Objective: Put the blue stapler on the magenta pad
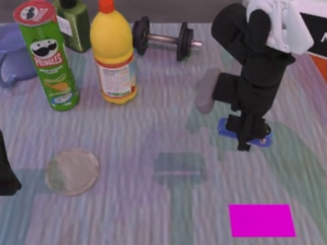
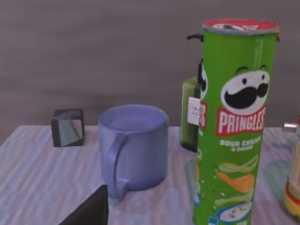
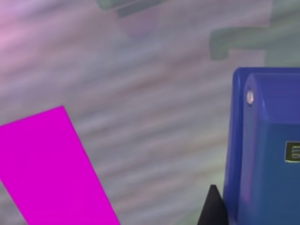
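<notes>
Jaws of my right gripper [image 1: 249,137] stand low over the blue stapler [image 1: 244,133], on the right half of the table [image 1: 153,204]; from above my own arm covers them, so I cannot tell how far apart they are or whether they have hold of it. From the right wrist, one dark fingertip [image 3: 212,208] shows just beside the stapler's blue body [image 3: 262,150].

Only the stapler's two ends show from above, poking out on either side of my wrist. Nearer the front edge lies the magenta pad [image 1: 261,220], flat, apart from the stapler and with nothing on it; the right wrist view shows it too [image 3: 47,168], with bare table between them.

My left gripper [image 1: 6,171] is parked at the left edge; I cannot tell its state. Along the far side stand a purple mug [image 2: 133,147], a green chip can [image 1: 47,55], a dark green bottle [image 1: 74,23], a yellow bottle [image 1: 112,53] and a dumbbell [image 1: 163,38]. A grey disc [image 1: 72,171] lies near left.
</notes>
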